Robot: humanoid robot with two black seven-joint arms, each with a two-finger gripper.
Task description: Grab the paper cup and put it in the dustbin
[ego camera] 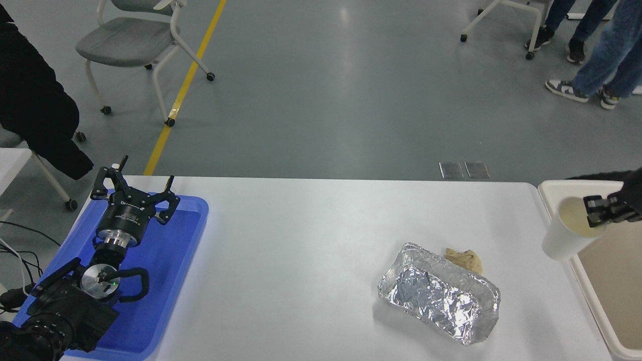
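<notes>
The white paper cup [564, 236] hangs in the air at the table's right end, tilted, its cream inside facing up. My right gripper [597, 211] is shut on the cup's rim and holds it over the left rim of the cream-white dustbin [554, 189], which stands at the right edge of the picture. My left gripper [131, 190] is parked open over the blue tray at the lower left.
A silver foil tray [440, 294] and a crumpled brown paper wad [464, 258] lie on the white table [301, 250] left of the cup. A blue tray [165, 281] is at the left. Chairs and people's legs are on the floor beyond.
</notes>
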